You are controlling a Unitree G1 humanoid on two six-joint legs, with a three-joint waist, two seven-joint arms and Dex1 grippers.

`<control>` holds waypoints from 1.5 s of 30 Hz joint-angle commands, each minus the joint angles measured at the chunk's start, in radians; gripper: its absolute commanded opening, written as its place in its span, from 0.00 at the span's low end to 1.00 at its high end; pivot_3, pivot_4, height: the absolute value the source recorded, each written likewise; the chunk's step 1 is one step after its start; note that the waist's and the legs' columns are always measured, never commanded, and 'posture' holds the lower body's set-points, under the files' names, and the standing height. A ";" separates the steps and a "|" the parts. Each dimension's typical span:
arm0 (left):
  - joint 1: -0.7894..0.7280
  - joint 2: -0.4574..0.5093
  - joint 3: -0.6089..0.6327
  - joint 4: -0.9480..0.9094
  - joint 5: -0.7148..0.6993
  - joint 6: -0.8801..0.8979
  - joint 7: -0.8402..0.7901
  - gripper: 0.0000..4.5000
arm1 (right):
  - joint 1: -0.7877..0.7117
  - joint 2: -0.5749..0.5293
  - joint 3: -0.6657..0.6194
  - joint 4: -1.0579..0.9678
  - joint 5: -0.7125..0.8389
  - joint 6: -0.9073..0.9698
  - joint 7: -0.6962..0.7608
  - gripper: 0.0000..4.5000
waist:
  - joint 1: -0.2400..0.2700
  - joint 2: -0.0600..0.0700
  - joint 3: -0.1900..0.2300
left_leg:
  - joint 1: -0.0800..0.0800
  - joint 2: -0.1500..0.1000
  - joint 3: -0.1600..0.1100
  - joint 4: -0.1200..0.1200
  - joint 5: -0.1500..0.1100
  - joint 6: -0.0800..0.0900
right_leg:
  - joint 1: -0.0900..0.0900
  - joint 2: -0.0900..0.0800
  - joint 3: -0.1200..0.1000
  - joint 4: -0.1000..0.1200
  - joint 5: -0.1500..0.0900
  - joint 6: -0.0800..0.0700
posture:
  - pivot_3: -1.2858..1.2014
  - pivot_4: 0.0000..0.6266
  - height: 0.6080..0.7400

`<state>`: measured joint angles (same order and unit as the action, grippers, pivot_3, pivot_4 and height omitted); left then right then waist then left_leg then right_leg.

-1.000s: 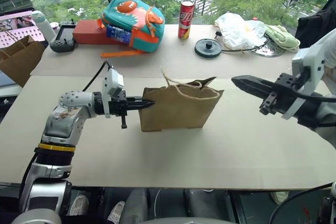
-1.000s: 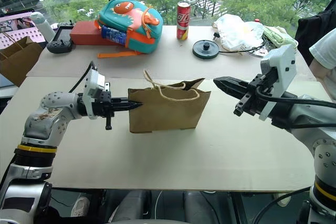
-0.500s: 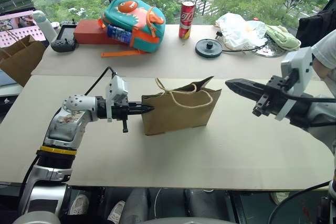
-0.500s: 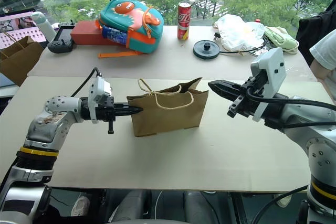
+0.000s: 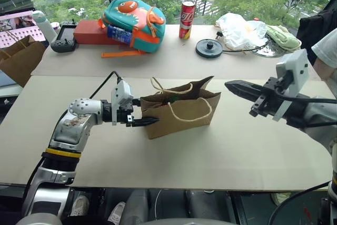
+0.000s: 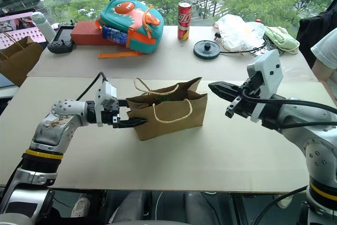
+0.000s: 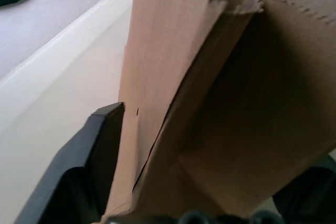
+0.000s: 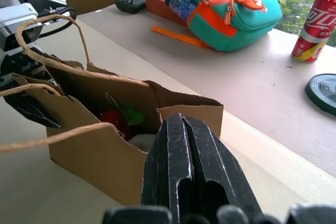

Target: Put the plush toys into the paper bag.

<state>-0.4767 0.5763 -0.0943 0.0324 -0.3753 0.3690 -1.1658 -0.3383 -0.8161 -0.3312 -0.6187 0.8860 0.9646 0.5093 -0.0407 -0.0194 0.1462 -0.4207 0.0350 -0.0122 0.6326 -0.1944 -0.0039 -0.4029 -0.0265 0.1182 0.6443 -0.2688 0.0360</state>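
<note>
1. Nearest on the pale table (image 5: 221, 156), just left of centre, stands the paper bag (image 5: 181, 114). It is upright and its mouth gapes. One cord handle (image 5: 188, 110) hangs down its near face.
2. Inside the bag lie both plush toys, seen from the right wrist view: the red chili toy (image 8: 113, 119) with its green tip, and beside it a bit of the pale fuzzy toy (image 8: 143, 141). With both inside, the task looks all but finished.
3. At the bag's left end sits the left gripper (image 5: 143, 113), pointing right. Its jaws are spread wide, one on each side of the bag's narrow end, and they do not pinch the paper. This probably lets the bag rest on its own.
4. To the right of the bag, apart from it and raised above the table, hovers the right gripper (image 5: 229, 84). Its jaws are pressed together with nothing between them, and they point left toward the bag's mouth.
5. Farther back, near the window, a second table surface carries unrelated things. From left to right:
   - a darker brown bag (image 5: 21, 59)
   - a black controller (image 5: 64, 43)
   - a teal and orange backpack (image 5: 134, 22) leaning on a red box (image 5: 87, 31)
   - a red can (image 5: 186, 19)
   - a black disc (image 5: 208, 48)
   - a white plastic bag (image 5: 239, 30)
   - a pale green cloth (image 5: 281, 36)
</note>
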 commanded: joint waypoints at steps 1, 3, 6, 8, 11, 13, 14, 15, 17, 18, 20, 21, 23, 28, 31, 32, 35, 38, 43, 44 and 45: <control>-0.007 -0.032 -0.001 -0.046 -0.006 -0.010 0.037 0.90 | -0.006 0.000 -0.013 -0.015 0.001 -0.031 -0.007 0.00 | 0.000 0.000 0.000 | 0.000 0.000 0.000 0.000 0.000 0.000 | 0.000 0.000 0.000 0.000 0.000 0.000 | 0.52 0.24 0.95; -0.007 -0.060 -0.009 -0.043 -0.001 -0.010 0.061 0.90 | -0.007 0.002 -0.010 -0.015 0.001 -0.031 -0.008 0.00 | 0.001 0.000 0.000 | 0.000 0.000 0.000 0.000 0.000 0.000 | 0.000 0.000 0.000 0.000 0.000 0.000 | 0.52 0.24 0.95; 0.000 -0.089 -0.013 -0.045 -0.003 -0.007 0.082 0.90 | -0.006 0.000 -0.008 -0.016 -0.001 -0.029 -0.008 0.00 | 0.001 0.000 0.000 | 0.000 0.000 0.000 0.000 0.000 0.000 | 0.000 0.000 0.000 0.000 0.000 0.000 | 0.52 0.24 0.95; 0.004 -0.101 -0.010 -0.047 -0.010 -0.003 0.089 0.78 | -0.005 -0.002 -0.006 -0.018 -0.001 -0.026 -0.010 0.00 | 0.001 0.000 0.000 | 0.000 0.000 0.000 0.000 0.000 0.000 | 0.000 0.000 0.000 0.000 0.000 0.000 | 0.52 0.24 0.95; 0.010 -0.104 -0.011 -0.049 -0.013 -0.004 0.086 0.56 | -0.001 -0.004 -0.006 -0.020 -0.001 -0.025 -0.011 0.00 | -0.001 0.000 0.000 | 0.000 0.000 0.000 0.000 0.000 0.000 | 0.000 0.000 0.000 0.000 0.000 0.000 | 0.52 0.24 0.95; 0.011 -0.104 -0.012 -0.049 -0.013 -0.005 0.084 0.39 | 0.000 -0.005 -0.006 -0.020 -0.001 -0.025 -0.012 0.00 | -0.001 0.000 0.000 | 0.000 0.000 0.000 0.000 0.000 0.000 | 0.000 0.000 0.000 0.001 0.000 0.000 | 0.52 0.24 0.95; 0.011 -0.104 -0.013 -0.049 -0.013 -0.005 0.084 0.28 | 0.000 -0.005 -0.006 -0.020 -0.002 -0.025 -0.012 0.00 | 0.000 0.000 0.000 | 0.000 0.000 0.000 0.000 0.000 0.000 | 0.000 0.000 0.000 0.001 0.000 0.000 | 0.52 0.24 0.95; 0.011 -0.103 -0.014 -0.049 -0.011 -0.008 0.083 0.21 | 0.000 -0.005 -0.006 -0.020 -0.002 -0.025 -0.012 0.00 | 0.000 0.000 0.000 | 0.000 0.000 0.000 0.000 0.000 0.000 | 0.000 0.000 0.000 0.001 0.000 0.000 | 0.52 0.24 0.95; 0.013 -0.101 -0.016 -0.045 -0.008 -0.013 0.080 0.06 | -0.001 -0.003 -0.006 -0.022 -0.001 -0.025 -0.014 0.00 | 0.000 0.000 0.000 | 0.000 0.000 0.000 0.000 0.000 0.000 | 0.000 0.000 0.000 0.001 0.000 0.000 | 0.52 0.24 0.95; 0.014 -0.100 -0.017 -0.043 -0.005 -0.016 0.080 0.00 | -0.001 -0.003 -0.006 -0.023 -0.001 -0.025 -0.015 0.00 | 0.000 0.000 0.000 | 0.000 0.000 0.000 0.000 0.000 0.000 | 0.000 0.000 0.000 0.001 0.000 0.000 | 0.52 0.24 0.95; 0.014 -0.100 -0.018 -0.038 -0.003 -0.019 0.079 0.00 | 0.000 -0.003 -0.006 -0.023 -0.001 -0.025 -0.016 0.00 | 0.000 0.000 0.000 | 0.000 0.000 0.000 0.000 0.000 0.000 | 0.000 0.000 0.000 0.001 0.000 0.000 | 0.52 0.24 0.95; 0.014 -0.100 -0.018 -0.036 -0.002 -0.020 0.079 0.00 | 0.001 -0.003 -0.006 -0.023 -0.002 -0.025 -0.017 0.00 | 0.000 0.000 0.000 | 0.000 0.000 0.000 0.000 0.000 0.000 | 0.000 0.000 0.000 0.001 0.000 0.000 | 0.52 0.24 0.95; 0.015 -0.102 -0.019 -0.034 -0.001 -0.022 0.080 0.00 | 0.001 -0.005 -0.005 -0.023 -0.003 -0.022 -0.018 0.00 | 0.000 0.000 0.000 | 0.000 0.000 0.000 0.000 0.000 0.000 | 0.000 0.000 0.000 0.001 0.000 0.000 | 0.52 0.24 0.95; 0.015 -0.109 -0.018 -0.024 0.001 -0.029 0.088 0.00 | 0.001 -0.006 -0.006 -0.024 -0.002 -0.020 -0.021 0.00 | 0.000 0.000 0.000 | 0.000 0.000 0.000 0.000 0.000 0.000 | 0.000 0.000 0.000 0.001 0.000 0.000 | 0.52 0.24 0.95; -0.001 -0.119 0.004 -0.009 -0.014 -0.044 0.090 0.00 | 0.009 -0.012 -0.009 -0.019 -0.011 -0.018 -0.024 0.00 | 0.001 0.000 0.000 | 0.000 0.000 0.000 0.000 0.000 0.000 | 0.000 0.000 0.000 0.001 0.000 0.000 | 0.52 0.24 0.95; -0.014 -0.115 0.021 -0.007 -0.028 -0.048 0.083 0.00 | 0.013 -0.018 -0.015 -0.015 -0.015 -0.019 -0.022 0.00 | 0.001 0.000 0.000 | 0.000 0.000 0.000 0.001 0.000 0.000 | 0.000 0.000 0.000 0.001 0.000 0.000 | 0.52 0.24 0.95; -0.042 -0.077 0.060 -0.041 -0.081 -0.023 0.036 0.00 | 0.011 -0.033 -0.044 0.005 -0.017 -0.018 -0.021 0.00 | 0.000 0.000 0.000 | 0.000 0.000 0.000 0.001 0.000 0.000 | 0.000 0.000 0.000 0.001 0.000 0.000 | 0.52 0.24 0.95; -0.052 -0.016 0.084 -0.099 -0.142 0.028 -0.024 0.00 | 0.014 -0.055 -0.078 0.022 -0.003 -0.021 0.000 0.00 | -0.002 0.000 0.000 | 0.000 0.000 0.000 0.000 0.000 0.000 | 0.000 0.000 0.000 0.001 0.000 0.000 | 0.52 0.24 0.95; -0.038 0.085 0.090 -0.119 -0.166 0.023 -0.137 0.00 | 0.049 -0.083 -0.116 0.011 0.039 -0.030 0.079 0.00 | -0.002 0.000 0.000 | 0.001 0.000 0.000 0.000 0.000 0.000 | 0.000 0.000 0.000 0.000 0.000 0.000 | 0.52 0.24 0.95; -0.037 0.094 0.088 -0.114 -0.164 0.015 -0.154 0.00 | 0.056 -0.087 -0.124 0.010 0.048 -0.031 0.094 0.00 | -0.002 0.000 0.000 | 0.001 0.000 0.000 0.000 0.000 0.000 | 0.000 0.000 0.000 0.000 0.000 0.000 | 0.52 0.24 0.95; -0.036 0.099 0.083 -0.107 -0.154 -0.006 -0.171 0.00 | 0.065 -0.094 -0.130 0.008 0.059 -0.029 0.115 0.00 | -0.002 0.000 0.000 | 0.001 0.000 0.000 0.000 0.000 0.000 | 0.000 0.000 0.000 0.000 0.000 0.000 | 0.52 0.24 0.95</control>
<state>-0.5051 0.6670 -0.0186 -0.0611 -0.5156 0.3905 -1.3123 -0.2667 -0.8960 -0.4149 -0.5810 0.9237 0.9643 0.6002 -0.0424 -0.0191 0.1460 -0.4200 0.0350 -0.0118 0.6328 -0.1944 -0.0039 -0.4026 -0.0264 0.1185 0.6447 -0.2689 0.0361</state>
